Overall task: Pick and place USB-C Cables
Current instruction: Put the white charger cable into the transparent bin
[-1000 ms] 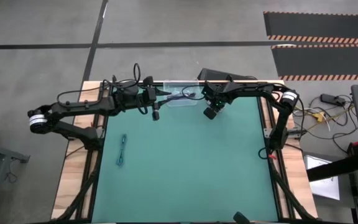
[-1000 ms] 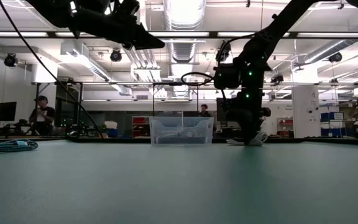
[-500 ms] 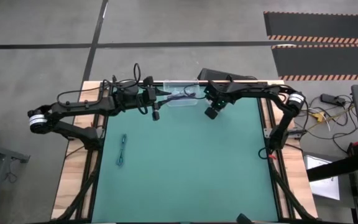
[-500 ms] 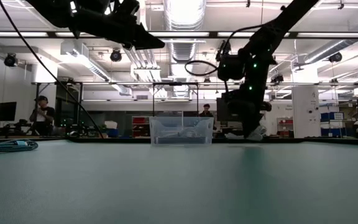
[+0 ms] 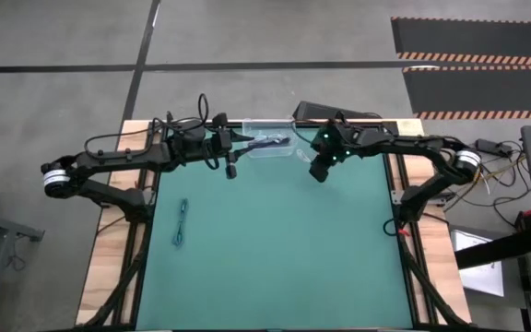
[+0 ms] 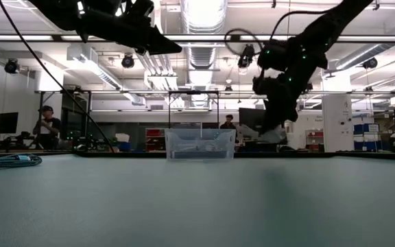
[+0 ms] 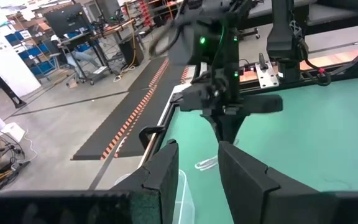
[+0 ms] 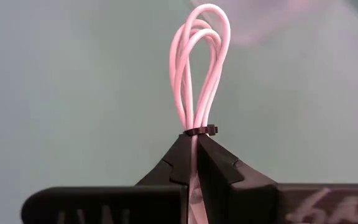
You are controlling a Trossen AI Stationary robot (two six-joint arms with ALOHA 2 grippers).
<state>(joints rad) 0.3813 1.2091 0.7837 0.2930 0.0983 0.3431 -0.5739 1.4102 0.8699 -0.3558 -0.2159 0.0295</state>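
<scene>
White looped cable bundle (image 8: 197, 68), cinched by a dark tie, was clamped in the right gripper (image 8: 192, 158) above the green worktop (image 5: 284, 249) near its far edge, beside the clear plastic bin (image 5: 267, 146). A teal cable (image 5: 182, 222) lay near the worktop's left edge. The left gripper (image 7: 197, 168) hung with fingers parted over the bin.

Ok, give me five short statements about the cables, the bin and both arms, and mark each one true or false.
1. The right gripper is shut on a white cable. True.
2. The teal cable lies in the clear bin. False: it lies on the green mat, left side.
3. The left gripper holds a black cable. False: its jaws are open and empty.
4. The bin sits at the mat's far edge. True.
5. The white cable rests on the mat. False: it is lifted clear.
</scene>
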